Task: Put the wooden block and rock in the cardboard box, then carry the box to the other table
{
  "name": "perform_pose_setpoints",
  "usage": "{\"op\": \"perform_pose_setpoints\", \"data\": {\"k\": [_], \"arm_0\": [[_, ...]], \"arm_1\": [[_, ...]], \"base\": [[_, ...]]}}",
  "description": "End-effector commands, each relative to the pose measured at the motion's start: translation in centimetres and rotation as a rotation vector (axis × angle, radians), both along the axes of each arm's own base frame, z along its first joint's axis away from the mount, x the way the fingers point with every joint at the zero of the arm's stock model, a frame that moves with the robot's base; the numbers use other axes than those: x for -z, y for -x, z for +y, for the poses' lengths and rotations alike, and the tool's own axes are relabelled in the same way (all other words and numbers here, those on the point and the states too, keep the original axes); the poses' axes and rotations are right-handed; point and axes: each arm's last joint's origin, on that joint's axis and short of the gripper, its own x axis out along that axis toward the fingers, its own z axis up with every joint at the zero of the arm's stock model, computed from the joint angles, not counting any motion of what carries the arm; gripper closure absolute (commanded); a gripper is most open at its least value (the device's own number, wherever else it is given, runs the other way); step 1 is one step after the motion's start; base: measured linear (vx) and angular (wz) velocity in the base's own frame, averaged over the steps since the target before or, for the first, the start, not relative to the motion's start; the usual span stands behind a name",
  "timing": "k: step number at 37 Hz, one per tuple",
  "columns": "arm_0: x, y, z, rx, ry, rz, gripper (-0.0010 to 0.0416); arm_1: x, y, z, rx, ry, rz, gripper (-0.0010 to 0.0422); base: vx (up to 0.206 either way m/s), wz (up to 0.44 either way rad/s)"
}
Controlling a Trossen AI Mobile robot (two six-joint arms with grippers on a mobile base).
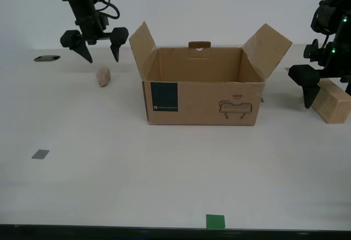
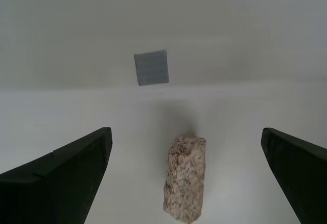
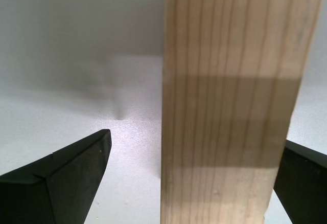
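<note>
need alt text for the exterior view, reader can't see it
An open brown cardboard box with upright flaps stands mid-table on a smooth off-white tabletop. Toward the exterior view's left, my second pincer hangs open above a small pinkish-beige rock; at the right, my first pincer is open around a pale wooden block.

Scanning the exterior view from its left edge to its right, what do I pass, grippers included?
Grey square → my second gripper → rock → cardboard box → my first gripper with the wooden block.
</note>
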Motion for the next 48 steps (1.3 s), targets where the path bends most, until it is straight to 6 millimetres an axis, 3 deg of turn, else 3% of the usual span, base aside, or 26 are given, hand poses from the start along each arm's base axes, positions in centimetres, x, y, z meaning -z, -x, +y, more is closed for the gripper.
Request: {"op": "perform_pose_setpoints", "data": {"k": [1,10,48], "arm_0": [[0.1,0.1,0.0,0.004,0.004,0.004,0.0012],[0.1,0.1,0.0,0.003,0.004,0.006,0.0012],[0.1,0.1,0.0,0.008,0.004,0.006,0.0012]], "arm_1": [[1.3,0.4,-0.1,-0.007,0.000,0.030,0.0012],[3.2,1.3,-0.5,-0.009,-0.002,0.063,0.0012],[3.3,1.7,-0.7,-0.052,0.006,0.100,0.0012]], "base": [[0.000,0.000],[0.000,0.000],[0.000,0.000]]}}
